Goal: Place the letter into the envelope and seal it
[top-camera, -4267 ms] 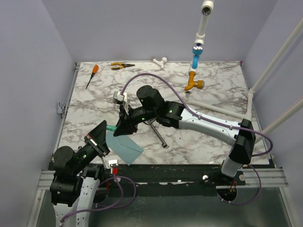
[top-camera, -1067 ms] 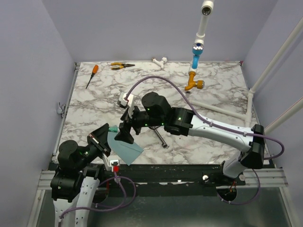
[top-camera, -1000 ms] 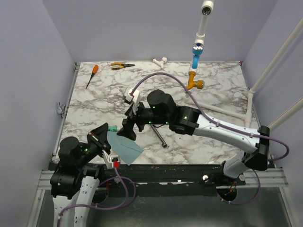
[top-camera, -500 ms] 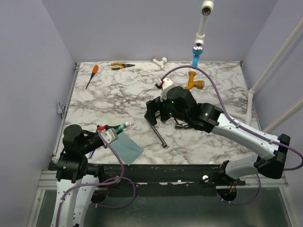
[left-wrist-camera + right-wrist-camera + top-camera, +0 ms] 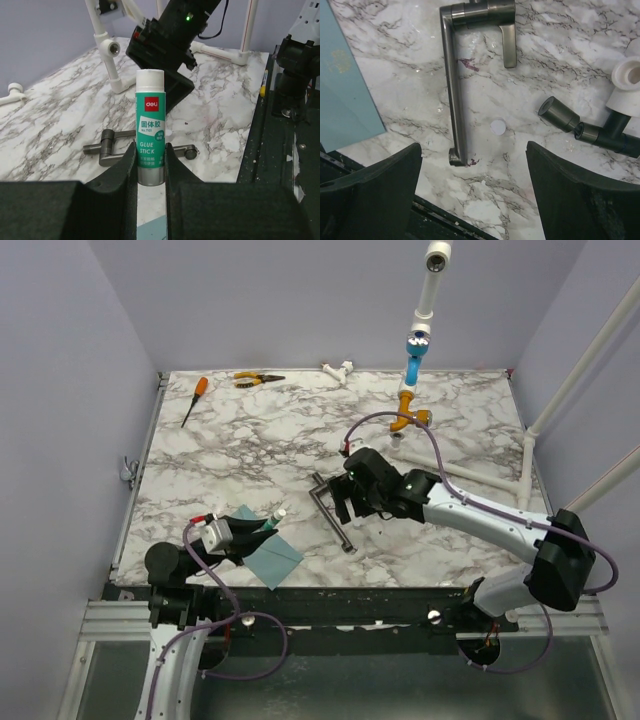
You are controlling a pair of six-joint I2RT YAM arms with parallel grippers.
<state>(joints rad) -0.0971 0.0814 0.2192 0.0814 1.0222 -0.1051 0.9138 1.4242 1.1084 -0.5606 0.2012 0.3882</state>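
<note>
The teal envelope [image 5: 278, 556] lies flat at the table's near edge; its corner [image 5: 342, 100] shows at the left of the right wrist view and a sliver [image 5: 150, 233] shows in the left wrist view. My left gripper [image 5: 262, 532] hangs over the envelope's left part, shut on a green glue stick [image 5: 150, 135] with its white cap [image 5: 279, 512] pointing away. My right gripper [image 5: 472, 190] stands open and holds nothing, above the marble right of the envelope [image 5: 342, 508]. The letter is not visible in any view.
A grey metal lever handle [image 5: 328, 512] lies between the grippers [image 5: 455, 95]. White and orange pipe fittings [image 5: 411, 418] stand at the back right, with a dark pipe piece [image 5: 560, 115] near them. A screwdriver [image 5: 193, 400] and pliers [image 5: 256, 380] lie at the back left.
My right arm has drawn back from the envelope to the table's middle. My left arm has turned its wrist and moved slightly towards the table's middle, still holding the glue stick, which points right.
</note>
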